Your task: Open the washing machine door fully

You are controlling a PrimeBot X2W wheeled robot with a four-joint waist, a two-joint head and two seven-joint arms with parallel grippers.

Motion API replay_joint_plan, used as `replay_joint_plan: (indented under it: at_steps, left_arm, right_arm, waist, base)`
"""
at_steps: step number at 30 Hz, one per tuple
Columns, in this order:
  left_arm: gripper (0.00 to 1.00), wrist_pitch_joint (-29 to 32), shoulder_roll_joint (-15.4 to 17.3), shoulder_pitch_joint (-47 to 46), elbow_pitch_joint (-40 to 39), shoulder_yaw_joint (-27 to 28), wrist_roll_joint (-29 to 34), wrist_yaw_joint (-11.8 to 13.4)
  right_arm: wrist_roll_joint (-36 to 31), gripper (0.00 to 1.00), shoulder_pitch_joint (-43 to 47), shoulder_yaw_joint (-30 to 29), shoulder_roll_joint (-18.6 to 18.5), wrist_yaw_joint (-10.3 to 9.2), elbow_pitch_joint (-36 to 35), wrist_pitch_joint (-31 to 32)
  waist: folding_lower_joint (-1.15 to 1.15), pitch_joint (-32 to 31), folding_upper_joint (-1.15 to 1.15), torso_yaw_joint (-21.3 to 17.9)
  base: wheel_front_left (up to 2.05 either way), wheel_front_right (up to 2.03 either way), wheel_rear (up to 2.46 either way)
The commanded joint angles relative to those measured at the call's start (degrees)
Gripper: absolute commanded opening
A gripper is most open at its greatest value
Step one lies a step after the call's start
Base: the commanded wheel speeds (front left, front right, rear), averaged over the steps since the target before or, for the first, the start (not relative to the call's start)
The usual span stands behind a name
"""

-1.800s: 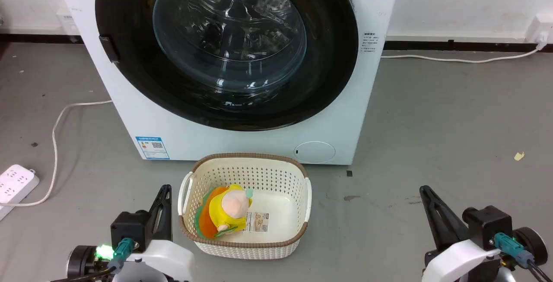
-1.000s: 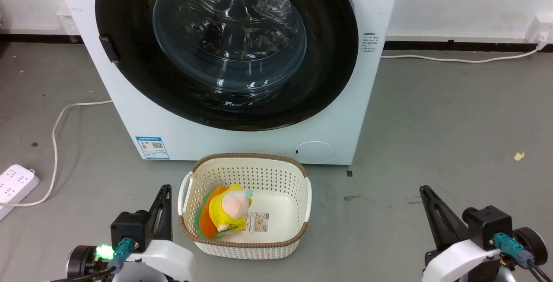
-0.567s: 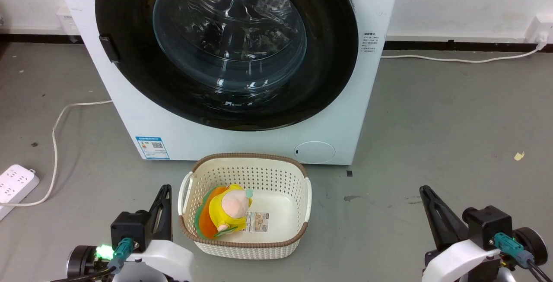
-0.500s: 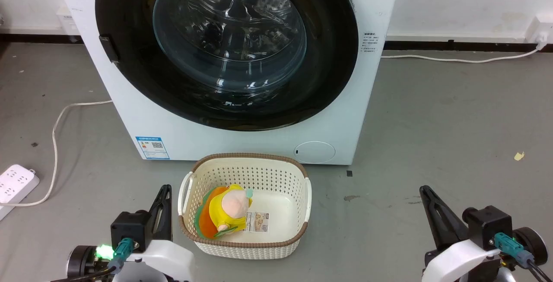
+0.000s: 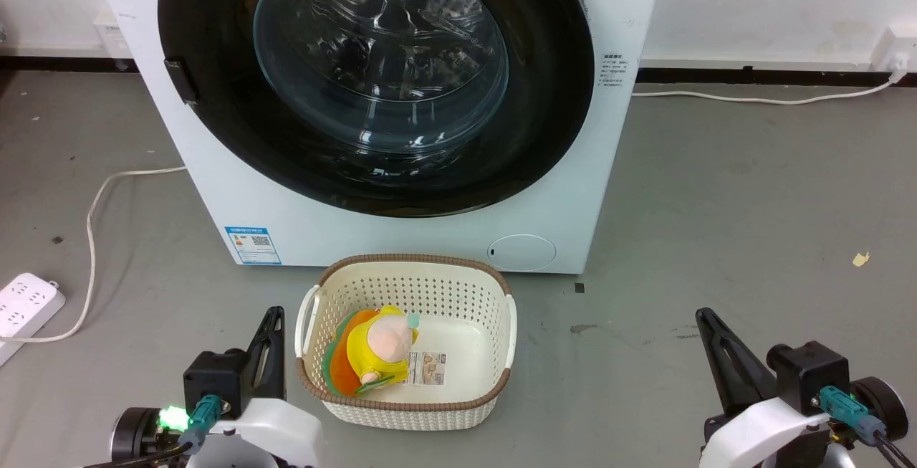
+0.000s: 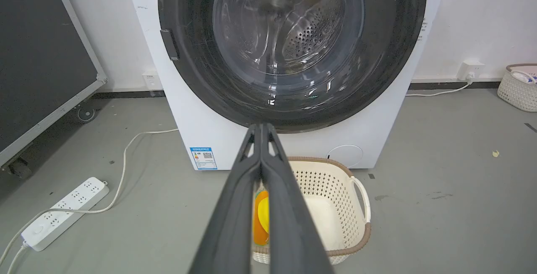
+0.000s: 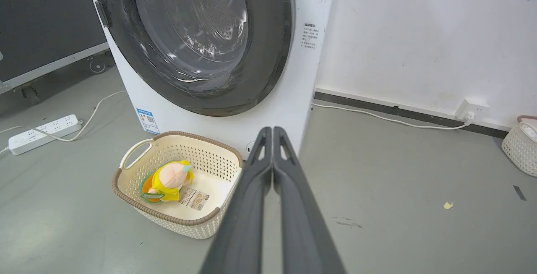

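Note:
The white washing machine stands ahead on the grey floor. Its round glossy black door lies flat against the front, closed, with the glass bowl in its centre. A small black handle tab sits on the door's left edge, and shows in the left wrist view as the handle tab. My left gripper rests low at the left, shut and empty, far below the handle. My right gripper rests low at the right, shut and empty. In the wrist views the left gripper and right gripper have their fingers pressed together.
A cream perforated basket holding a yellow plush toy stands right before the machine, between my arms. A white power strip and its cable lie on the floor at the left. A small round white flap sits low on the machine.

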Motion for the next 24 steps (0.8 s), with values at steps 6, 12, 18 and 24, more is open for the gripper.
replay_joint_plan:
  at_steps: [6,12,18,24]
  left_arm:
    - [1.0,-0.03,-0.01,0.0,0.04,-0.03,-0.12,0.0]
    - [1.0,-0.7,-0.01,0.04,0.08,-0.26,-0.32,0.08]
    - [1.0,-1.42,0.0,0.09,0.09,-0.54,-0.55,0.14]
    - [1.0,-2.14,0.0,-0.07,0.02,-0.88,-0.82,0.19]
  right_arm:
    - [0.08,1.0,0.0,0.07,-0.01,0.0,0.03,-0.03]
    - [0.93,1.0,-0.02,0.1,0.0,0.0,0.09,-0.7]
    - [1.57,1.0,-0.07,-0.02,0.02,0.0,0.08,-1.42]
    - [2.17,1.0,-0.33,-0.17,0.04,0.01,-0.05,-2.14]
  waist:
    - [0.0,0.01,0.0,0.0]
    - [0.0,0.05,0.0,-0.05]
    - [0.0,0.2,0.0,-0.05]
    - [0.0,0.72,0.0,0.11]
  base:
    - [0.0,0.0,0.0]
    - [0.0,0.0,0.0]
    - [0.0,0.0,0.0]
    - [0.0,0.0,0.0]
